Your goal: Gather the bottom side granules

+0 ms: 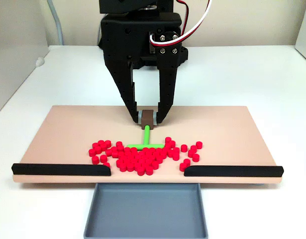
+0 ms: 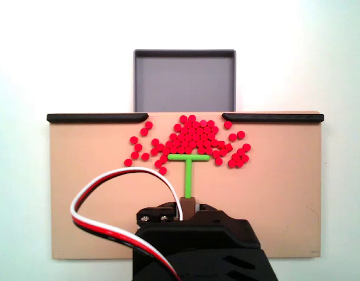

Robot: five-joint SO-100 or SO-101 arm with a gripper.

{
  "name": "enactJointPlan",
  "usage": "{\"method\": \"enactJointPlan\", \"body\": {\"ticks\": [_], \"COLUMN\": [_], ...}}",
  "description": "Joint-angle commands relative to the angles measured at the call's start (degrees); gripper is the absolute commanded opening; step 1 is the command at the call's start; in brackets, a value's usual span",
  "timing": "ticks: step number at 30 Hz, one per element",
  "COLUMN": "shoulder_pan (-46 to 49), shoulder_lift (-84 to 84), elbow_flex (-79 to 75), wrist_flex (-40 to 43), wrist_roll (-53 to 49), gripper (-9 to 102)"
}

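Many small red granules (image 1: 138, 157) (image 2: 194, 139) lie heaped on the tan board (image 1: 68, 134) (image 2: 98, 193), near the gap between two black bars. A green T-shaped tool (image 1: 145, 142) (image 2: 188, 167) rests with its crossbar against the pile. My black gripper (image 1: 149, 118) (image 2: 188, 203) is shut on a brown block at the end of the tool's stem. In a fixed view, the arm body (image 2: 197, 246) hides the fingertips.
Two black bars (image 1: 60, 170) (image 1: 232, 171) line the board's edge with a gap between them. A grey tray (image 1: 147, 209) (image 2: 184, 79) sits just past that gap. White table surrounds the board. Red and white cables (image 2: 109, 199) loop from the arm.
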Motion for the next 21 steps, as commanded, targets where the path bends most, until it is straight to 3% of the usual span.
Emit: {"method": "enactJointPlan", "body": {"ticks": [1,21], "shoulder_pan": [-0.9,-0.7], "shoulder_lift": [3.3,13.8], "elbow_flex": [-0.9,-2.0], "wrist_flex": [1.0,13.4], "wrist_roll": [0.5,0.2], "gripper": [2,2]}}
